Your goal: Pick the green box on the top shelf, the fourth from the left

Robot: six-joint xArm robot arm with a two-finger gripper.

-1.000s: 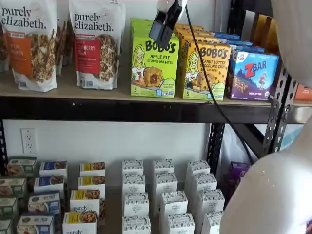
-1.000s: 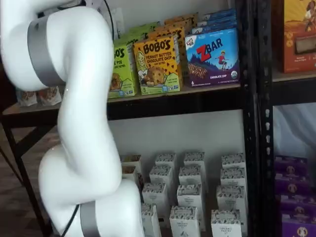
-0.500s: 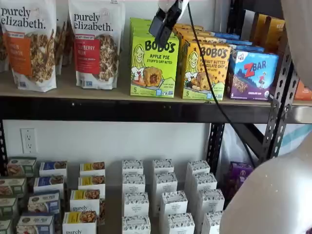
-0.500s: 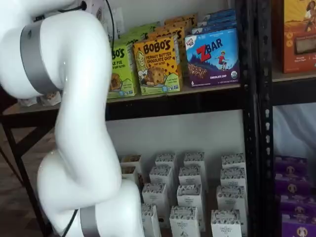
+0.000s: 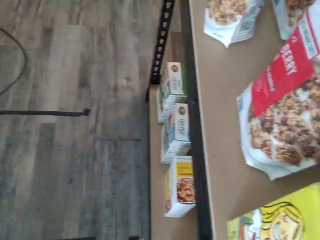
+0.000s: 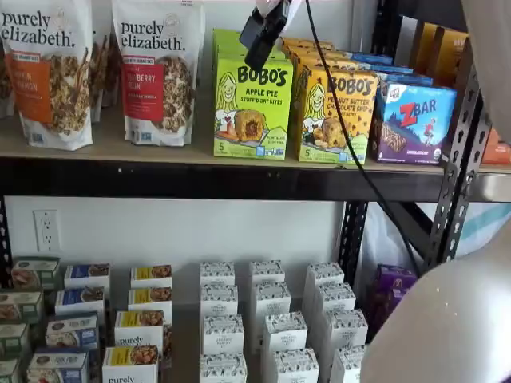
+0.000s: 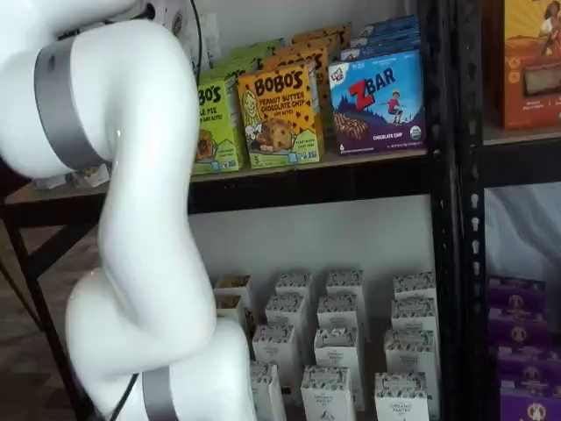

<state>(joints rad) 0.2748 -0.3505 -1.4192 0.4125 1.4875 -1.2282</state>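
Your gripper (image 6: pixel 262 36): hangs from the upper edge in a shelf view, black fingers side-on, no gap visible there; jaws at their widest, nothing held. Just below and behind it, your green box (image 6: pixel 251 106): upright on the top shelf (image 6: pixel 200 177), front row, untouched. A narrow gap off its right side: orange box (image 6: pixel 336 118). Next along: blue box (image 6: pixel 414 122). To its left, apart: granola bag (image 6: pixel 157 72). Below: white cartons (image 6: pixel 275 327). White arm (image 7: pixel 131 210) hides part of the green box in a shelf view.
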